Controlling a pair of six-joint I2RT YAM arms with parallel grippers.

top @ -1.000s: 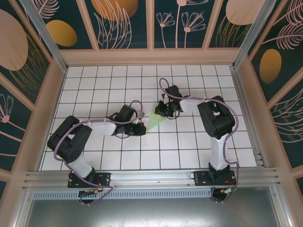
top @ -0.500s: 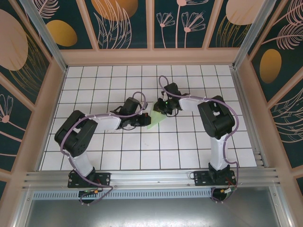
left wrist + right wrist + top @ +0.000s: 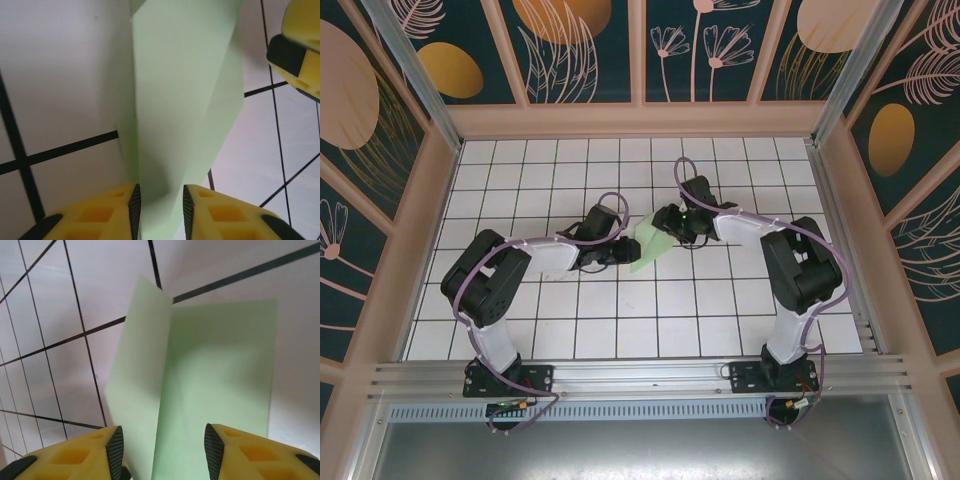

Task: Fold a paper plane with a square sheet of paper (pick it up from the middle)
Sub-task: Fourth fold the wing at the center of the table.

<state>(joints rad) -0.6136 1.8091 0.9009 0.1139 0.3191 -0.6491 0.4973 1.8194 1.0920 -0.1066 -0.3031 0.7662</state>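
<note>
The paper plane [image 3: 650,246] is pale mint-green paper folded into a slim pointed shape with a centre crease. It lies on the white grid tiles mid-table, between both grippers. My left gripper [image 3: 623,252] is at its left end and stands open. In the left wrist view the paper [image 3: 185,100] runs up from between the yellow fingers [image 3: 107,212], whose pads stand clear of it. My right gripper [image 3: 672,224] is at its upper right end, also open. In the right wrist view the creased paper [image 3: 215,380] lies between the widely parted gripper [image 3: 162,455].
The tiled table [image 3: 620,330] is walled by patterned panels [image 3: 640,50] on three sides. An aluminium rail [image 3: 640,375] runs along the near edge. A yellow finger of the right gripper [image 3: 300,50] shows at the top right of the left wrist view.
Both grippers were shut on the paper and have now opened. The left arm moved towards the far side of the table. The right gripper drew slightly back and right.
</note>
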